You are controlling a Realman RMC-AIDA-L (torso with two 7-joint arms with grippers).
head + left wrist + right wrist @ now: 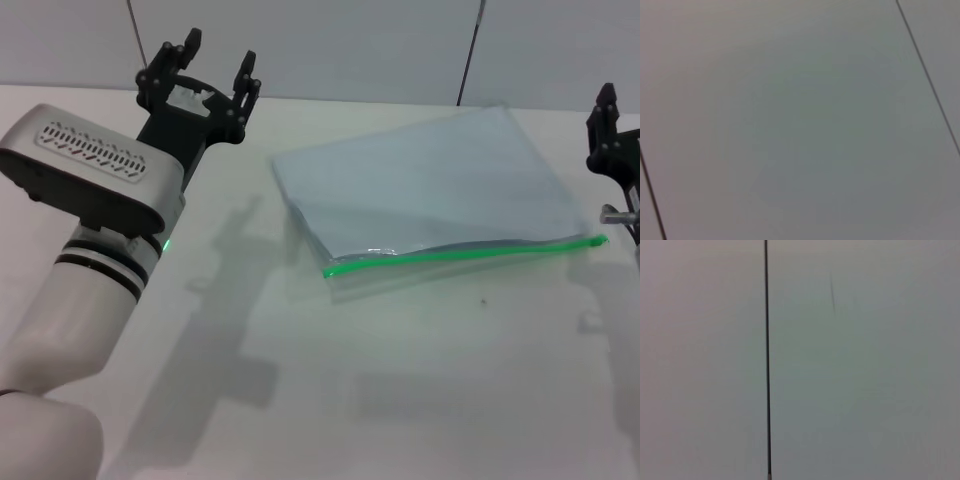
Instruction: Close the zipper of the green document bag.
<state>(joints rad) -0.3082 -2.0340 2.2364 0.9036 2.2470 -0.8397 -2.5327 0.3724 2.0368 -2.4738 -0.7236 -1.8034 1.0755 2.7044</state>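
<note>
The green document bag, a flat translucent pale blue pouch, lies on the white table right of centre. Its zipper, a thin bright green strip, runs along the bag's near long edge from lower left to right. My left gripper is raised at the back left, well away from the bag's left corner, open with nothing between its fingers. My right gripper shows only partly at the right edge, just beyond the zipper's right end. Neither wrist view shows the bag or a gripper.
The white table extends in front of the bag. A grey wall with dark vertical seams stands behind it. Both wrist views hold only a plain grey surface crossed by thin dark lines.
</note>
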